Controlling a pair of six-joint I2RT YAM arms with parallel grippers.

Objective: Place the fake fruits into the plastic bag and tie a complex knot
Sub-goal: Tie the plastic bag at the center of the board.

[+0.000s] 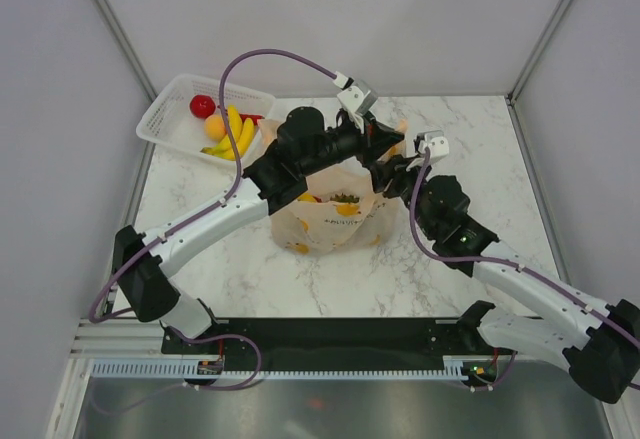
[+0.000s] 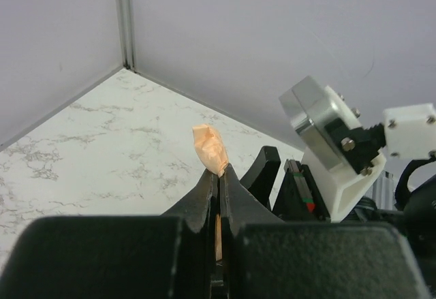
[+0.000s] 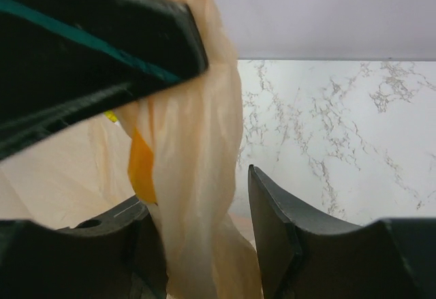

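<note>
left gripper (image 2: 219,175): clenched on the strip (image 2: 210,148) – the black jaws meet flat, with a crumpled peach nub of thin film poking out past their tips, above the table.
right gripper (image 3: 197,193): released – its two dark, wedge-shaped fingers stand apart. the film hangs between them in soft folds, lying against one finger and clear of the other.
bag (image 1: 320,221): mid-table, a slumped, rounded sack of translucent peach-beige plastic, wrinkled and slightly shiny. its top is drawn up into a narrow bunch where the two grippers meet. orange and dark patches show on its side; whether prints or fruit i cannot tell.
fruits: the ones in plain sight lie in the basket (image 1: 165,119), far left of the bag – a glossy red apple (image 1: 202,106), a round orange peach (image 1: 214,126) and curved yellow bananas (image 1: 238,134) packed close together.
basket make: white plastic lattice, shallow and rectangular with rounded corners, set askew at the table's far-left corner.
table (image 1: 470,139): smooth white marble-look top with grey veins, walled by plain pale panels.
arms: white shells with black joints. the left reaches across above the bag, the right bends in from the near right.
right wrist camera (image 2: 327,135): white blocky housing with a silver disc, just beside the left jaws.
</note>
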